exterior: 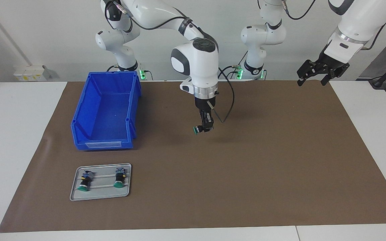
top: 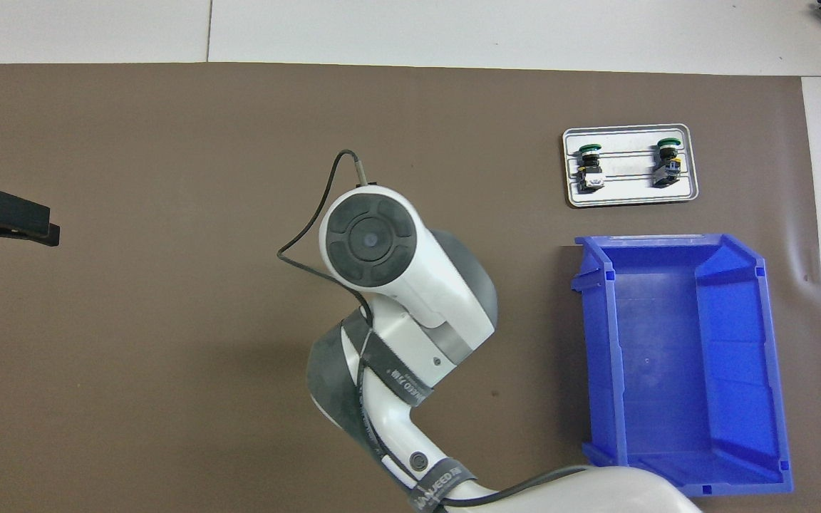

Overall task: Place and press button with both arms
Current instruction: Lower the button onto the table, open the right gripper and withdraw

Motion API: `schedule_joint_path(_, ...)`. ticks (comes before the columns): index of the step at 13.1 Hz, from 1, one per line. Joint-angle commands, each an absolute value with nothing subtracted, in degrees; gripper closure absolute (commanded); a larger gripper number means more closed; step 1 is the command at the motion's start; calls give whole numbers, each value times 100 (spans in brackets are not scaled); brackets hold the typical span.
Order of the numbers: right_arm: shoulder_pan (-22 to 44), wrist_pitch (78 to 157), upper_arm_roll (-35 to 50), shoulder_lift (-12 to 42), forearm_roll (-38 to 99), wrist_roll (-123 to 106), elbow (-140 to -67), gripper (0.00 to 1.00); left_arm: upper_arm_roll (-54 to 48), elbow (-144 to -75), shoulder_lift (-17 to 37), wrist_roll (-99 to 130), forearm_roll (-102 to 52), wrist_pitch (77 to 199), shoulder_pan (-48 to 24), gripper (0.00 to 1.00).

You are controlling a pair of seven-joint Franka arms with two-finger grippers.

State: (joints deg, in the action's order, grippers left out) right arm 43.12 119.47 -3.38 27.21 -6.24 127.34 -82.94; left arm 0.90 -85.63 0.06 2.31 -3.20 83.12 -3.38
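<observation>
While you look across the counter [exterior: 22,134], you can see the right end effector [exterior: 206,129] hanging over the middle of the brown mat [exterior: 246,167], pointed straight down and clamped on the button [exterior: 198,129]. That button lies sideways in the grip, its green cap turned toward the right arm's end of the counter, and it is up in the air, clear of the mat. From overhead, the right arm's wrist covers both the fingers and the button, so you get no view of them there.

Your left end effector [exterior: 314,77] waits raised over the mat's edge at the left arm's end of the counter, its fingers spread apart and holding nothing.

Toward the right arm's end you have a blue bin [exterior: 107,110] sitting on the mat, with nothing visible inside it. Farther from the robots than the bin lies a small grey tray [exterior: 101,195], just apart from it. Two more push buttons rest on that tray, one [exterior: 85,181] with a yellow band and another [exterior: 119,179] beside it, both with their green caps pointing away from the robots.
</observation>
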Motion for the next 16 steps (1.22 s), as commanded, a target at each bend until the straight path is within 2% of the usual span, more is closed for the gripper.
schedule_joint_path(1, 4850, 12050, -378, 3329, -1264, 13945, -8244, 100, 53, -8675, -97, 281, -220, 8288, -299, 0)
schedule_joint_path(4, 4869, 12137, -378, 3357, -1248, 14186, -8332, 100, 53, -8675, -97, 272, -220, 8288, -299, 0)
schedule_joint_path(7, 4930, 12681, -378, 3348, -1327, 14185, -8849, 100, 53, -8675, -97, 272, -220, 8297, -299, 0)
schedule_joint_path(10, 4931, 12831, -378, 3357, -1432, 14177, -8947, 100, 53, -8675, -97, 272, -220, 8288, -299, 0)
schedule_joint_path(11, 4913, 12910, -369, 3357, -1450, 14177, -8947, 54, 53, -8675, -97, 272, -220, 8297, -299, 0)
schedule_joint_path(12, 4913, 12929, -378, 3357, -1476, 14090, -8947, 1, 53, -8675, -97, 281, -220, 8288, -299, 0)
schedule_joint_path(14, 4835, 12937, -378, 3314, -1590, 13346, -8912, 0, 53, -8675, -97, 272, -220, 8245, -299, 0)
schedule_joint_path(16, 4590, 12929, -378, 2938, -1565, 12773, -8921, 0, 53, -8858, -193, 342, -220, 8226, -308, 0)
